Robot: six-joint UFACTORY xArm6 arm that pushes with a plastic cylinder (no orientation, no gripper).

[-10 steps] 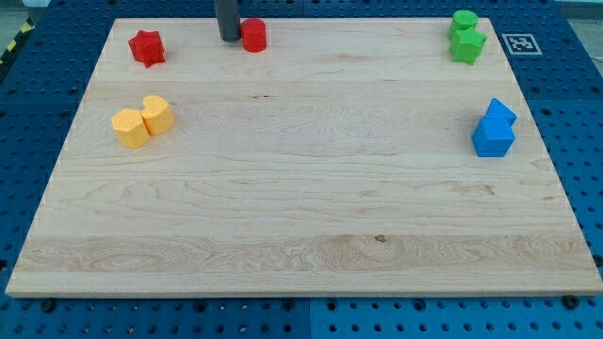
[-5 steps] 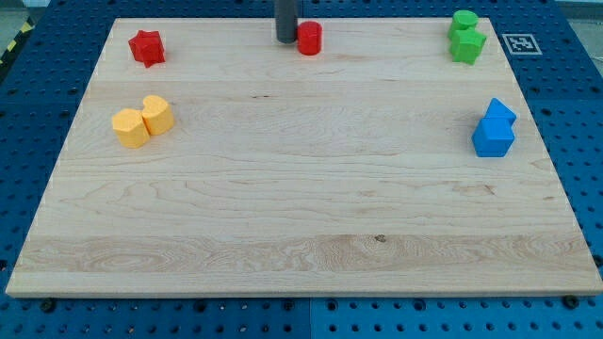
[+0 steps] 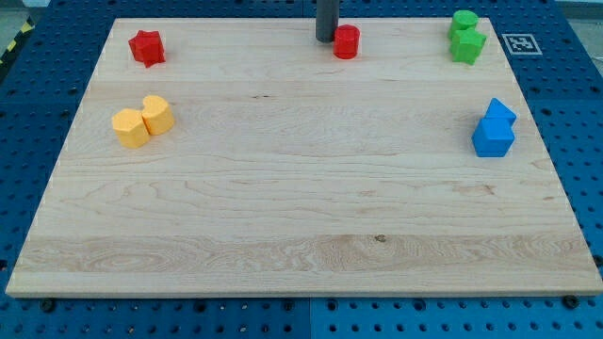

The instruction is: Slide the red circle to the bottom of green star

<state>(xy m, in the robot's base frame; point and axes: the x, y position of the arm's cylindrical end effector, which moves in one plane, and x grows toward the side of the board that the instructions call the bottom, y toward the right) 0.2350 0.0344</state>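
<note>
The red circle [image 3: 347, 41] stands near the board's top edge, a little right of the middle. My tip [image 3: 326, 38] touches its left side. The green star [image 3: 468, 45] sits at the top right, with a green circle [image 3: 463, 21] touching it just above. The red circle is well to the left of the green star, at about the same height in the view.
A red star [image 3: 146, 47] is at the top left. Two yellow blocks [image 3: 141, 121] stand together at the left. Two blue blocks [image 3: 495, 129] stand together at the right. The wooden board [image 3: 301, 226] lies on a blue pegboard.
My tip has moved to the right along the top edge, pushing the red circle right with it, closer to the green star. The other blocks have not moved.
</note>
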